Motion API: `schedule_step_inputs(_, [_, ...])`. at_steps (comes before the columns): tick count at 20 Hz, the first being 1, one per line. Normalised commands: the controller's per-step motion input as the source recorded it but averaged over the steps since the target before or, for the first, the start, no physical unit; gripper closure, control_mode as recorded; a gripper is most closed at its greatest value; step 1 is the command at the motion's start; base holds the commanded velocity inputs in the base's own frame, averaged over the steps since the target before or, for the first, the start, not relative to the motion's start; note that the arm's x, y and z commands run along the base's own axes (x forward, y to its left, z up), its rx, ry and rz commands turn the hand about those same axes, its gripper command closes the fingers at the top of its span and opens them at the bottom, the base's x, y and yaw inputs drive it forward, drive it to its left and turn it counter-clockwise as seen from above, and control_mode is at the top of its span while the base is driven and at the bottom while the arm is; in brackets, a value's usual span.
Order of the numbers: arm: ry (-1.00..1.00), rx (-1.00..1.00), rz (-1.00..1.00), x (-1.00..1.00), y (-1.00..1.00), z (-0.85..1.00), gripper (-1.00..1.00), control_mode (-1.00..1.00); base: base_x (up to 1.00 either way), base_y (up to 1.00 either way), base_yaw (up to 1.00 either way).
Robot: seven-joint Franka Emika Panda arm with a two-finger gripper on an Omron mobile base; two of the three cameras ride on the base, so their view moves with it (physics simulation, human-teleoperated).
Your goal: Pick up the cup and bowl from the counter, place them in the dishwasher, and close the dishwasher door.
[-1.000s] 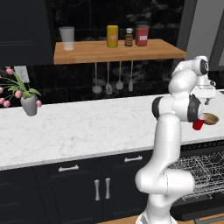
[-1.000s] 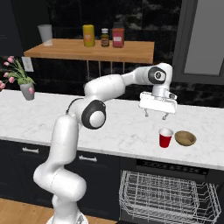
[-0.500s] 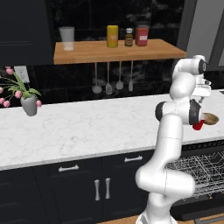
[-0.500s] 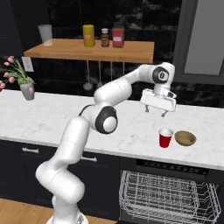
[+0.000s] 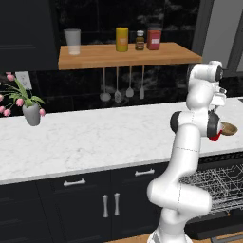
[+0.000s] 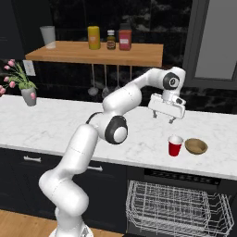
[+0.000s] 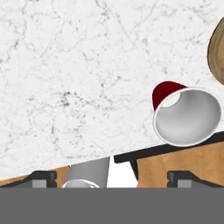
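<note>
Counter (image 6: 69, 125) front edge: cup (image 6: 175, 146) beside bowl (image 6: 196, 146); pincer (image 6: 162, 116) open above.

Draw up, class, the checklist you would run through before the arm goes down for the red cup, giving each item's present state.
1. Gripper open: ok, jaws spread wide and empty.
2. Cup upright on the counter: ok, white inside facing up.
3. Gripper lined up over the cup: not ok, it hangs above and to one side; in the hand view the cup sits off centre.
4. Bowl apart from the cup: ok, a small gap shows.
5. Dishwasher open, rack out: ok.
6. Rack free of other items: ok.
</note>
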Motion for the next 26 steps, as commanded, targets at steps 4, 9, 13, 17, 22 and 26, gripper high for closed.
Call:
schedule_step_inputs(4, [-0.14, -0.01, 0.0, 0.11, 0.0, 0.0, -1.0, -1.0, 0.0, 0.0, 0.0])
schedule_step_inputs(9, [-0.19, -0.02, 0.0, 0.27, -0.11, 0.0, -1.0, -1.0, 0.0, 0.0, 0.0])
schedule_step_inputs(13, [-0.34, 0.0, 0.01, -0.01, 0.0, 0.0, -1.0, -1.0, 0.0, 0.0, 0.0])
schedule_step_inputs(17, [-0.15, -0.02, 0.01, -0.06, 0.0, 0.0, -1.0, -1.0, 0.0, 0.0, 0.0])
schedule_step_inputs(22, [0.14, -0.13, 0.02, -0.07, 0.0, -0.03, -1.0, -1.0, 0.0, 0.0, 0.0])
schedule_step_inputs(26, [0.13, -0.1, 0.11, -0.17, 0.0, -0.1, -1.0, -1.0, 0.0, 0.0, 0.0])
